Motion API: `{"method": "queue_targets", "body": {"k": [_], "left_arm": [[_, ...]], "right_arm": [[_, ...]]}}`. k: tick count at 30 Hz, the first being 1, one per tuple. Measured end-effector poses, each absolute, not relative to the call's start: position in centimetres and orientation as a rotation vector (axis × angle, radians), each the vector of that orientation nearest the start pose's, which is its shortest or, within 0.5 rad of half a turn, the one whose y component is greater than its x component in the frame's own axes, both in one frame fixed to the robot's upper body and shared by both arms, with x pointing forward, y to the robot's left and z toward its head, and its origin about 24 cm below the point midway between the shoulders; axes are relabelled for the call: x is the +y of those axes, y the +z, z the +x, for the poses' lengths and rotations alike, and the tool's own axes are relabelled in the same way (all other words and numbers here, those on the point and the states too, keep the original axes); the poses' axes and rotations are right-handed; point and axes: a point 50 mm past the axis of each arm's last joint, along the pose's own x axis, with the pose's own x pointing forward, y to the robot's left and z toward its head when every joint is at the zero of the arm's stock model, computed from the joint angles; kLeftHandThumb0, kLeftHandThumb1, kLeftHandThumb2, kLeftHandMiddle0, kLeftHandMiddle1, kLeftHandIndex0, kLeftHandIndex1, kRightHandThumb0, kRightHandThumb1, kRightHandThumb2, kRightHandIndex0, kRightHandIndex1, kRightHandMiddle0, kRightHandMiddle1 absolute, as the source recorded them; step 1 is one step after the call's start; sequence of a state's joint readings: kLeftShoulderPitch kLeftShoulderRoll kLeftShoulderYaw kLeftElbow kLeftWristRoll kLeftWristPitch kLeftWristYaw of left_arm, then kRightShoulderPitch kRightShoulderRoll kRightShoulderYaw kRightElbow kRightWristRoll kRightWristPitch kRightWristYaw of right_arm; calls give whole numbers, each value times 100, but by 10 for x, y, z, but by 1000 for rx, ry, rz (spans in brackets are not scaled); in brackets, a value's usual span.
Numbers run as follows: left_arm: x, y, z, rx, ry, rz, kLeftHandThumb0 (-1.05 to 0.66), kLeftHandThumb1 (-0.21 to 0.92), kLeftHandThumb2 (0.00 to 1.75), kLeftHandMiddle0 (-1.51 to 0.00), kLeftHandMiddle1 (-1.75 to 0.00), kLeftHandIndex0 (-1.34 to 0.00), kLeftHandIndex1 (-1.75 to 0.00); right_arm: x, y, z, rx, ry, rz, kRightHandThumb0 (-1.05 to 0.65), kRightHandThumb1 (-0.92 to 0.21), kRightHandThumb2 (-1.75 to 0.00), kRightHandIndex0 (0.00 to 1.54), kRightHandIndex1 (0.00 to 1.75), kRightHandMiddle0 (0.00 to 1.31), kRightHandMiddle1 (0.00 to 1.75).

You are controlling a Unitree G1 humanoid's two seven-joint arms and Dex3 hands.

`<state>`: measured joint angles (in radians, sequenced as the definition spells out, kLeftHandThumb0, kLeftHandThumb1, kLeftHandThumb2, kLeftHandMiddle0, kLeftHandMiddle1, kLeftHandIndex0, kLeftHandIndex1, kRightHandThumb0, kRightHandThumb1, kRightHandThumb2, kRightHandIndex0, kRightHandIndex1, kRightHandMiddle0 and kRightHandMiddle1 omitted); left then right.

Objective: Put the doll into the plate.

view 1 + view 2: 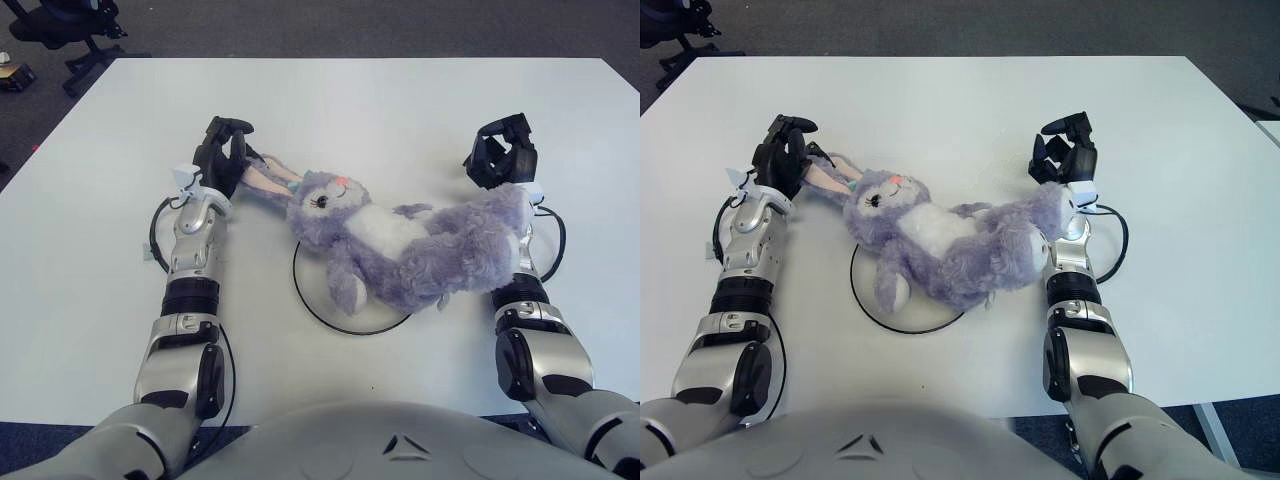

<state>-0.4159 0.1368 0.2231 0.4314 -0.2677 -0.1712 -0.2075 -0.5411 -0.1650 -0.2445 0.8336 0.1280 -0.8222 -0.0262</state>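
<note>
The doll (pixel 400 245) is a purple plush rabbit with a white belly. It lies on its back across the plate (pixel 312 305), a white disc with a thin black rim, with its head to the left and its legs to the right. My left hand (pixel 222 152) is at the tips of the doll's ears (pixel 262 180), fingers closed on them. My right hand (pixel 503 152) is just beyond the doll's hind end, fingers curled and empty. The doll's hind part lies against my right forearm (pixel 522 262).
The white table (pixel 400 110) reaches far back and to both sides. A black office chair (pixel 65 25) stands on the dark floor beyond the far left corner. The table's front edge is close to my body.
</note>
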Motion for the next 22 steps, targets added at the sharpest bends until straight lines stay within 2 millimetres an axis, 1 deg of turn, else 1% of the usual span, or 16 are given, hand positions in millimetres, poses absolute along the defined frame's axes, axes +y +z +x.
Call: {"method": "queue_targets", "body": {"k": [7, 22], "left_arm": [[199, 82, 327, -196, -42, -175, -35, 92, 48, -83, -175, -24, -171], [198, 83, 326, -196, -48, -172, -35, 92, 46, -84, -175, -25, -169]], "right_arm": [[-214, 93, 328, -570, -197, 36, -36, -85, -61, 79, 170, 25, 175], [-215, 93, 329, -561, -183, 36, -36, -83, -64, 79, 171, 26, 175]]}}
